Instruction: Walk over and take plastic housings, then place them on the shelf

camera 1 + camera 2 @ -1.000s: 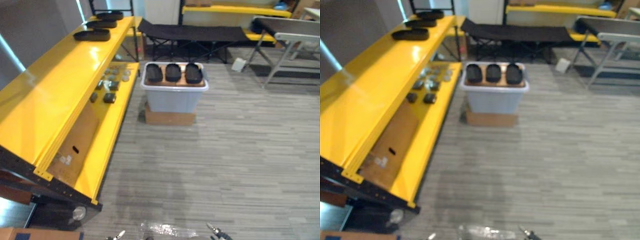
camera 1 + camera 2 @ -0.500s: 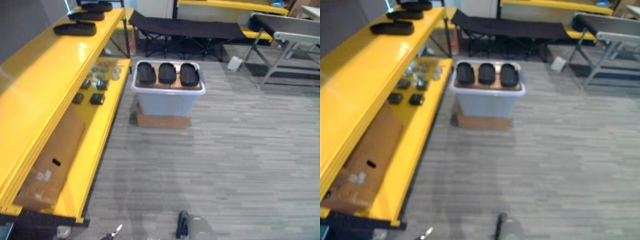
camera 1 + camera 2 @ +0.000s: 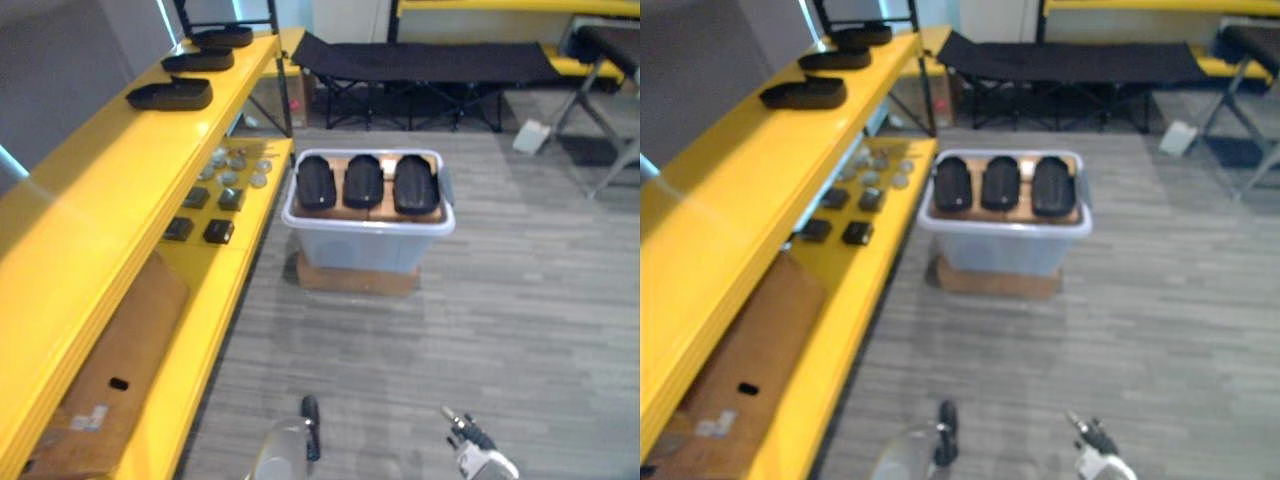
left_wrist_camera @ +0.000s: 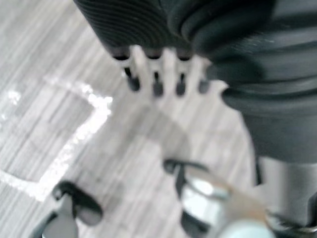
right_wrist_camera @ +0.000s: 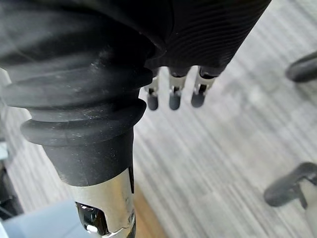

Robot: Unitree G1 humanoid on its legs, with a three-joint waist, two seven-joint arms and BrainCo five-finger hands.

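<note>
Three black oval plastic housings (image 3: 364, 183) lie side by side on a brown board on top of a pale grey bin (image 3: 367, 245), a few steps ahead on the floor. Three more black housings (image 3: 170, 95) rest in a row on the top of the yellow shelf (image 3: 90, 210) along the left. My left hand (image 4: 156, 74) hangs over the grey floor with straight fingers and holds nothing. My right hand (image 5: 173, 89) hangs the same way, fingers straight and empty, far from the bin.
The bin stands on a flat cardboard box (image 3: 355, 278). The shelf's lower level carries small dark and grey parts (image 3: 215, 190) and a large cardboard box (image 3: 110, 380). A black folding cot (image 3: 430, 65) and table legs stand at the back.
The camera has moved: the bin and shelf now look closer and sit further right in the picture. The housings themselves have not moved.
</note>
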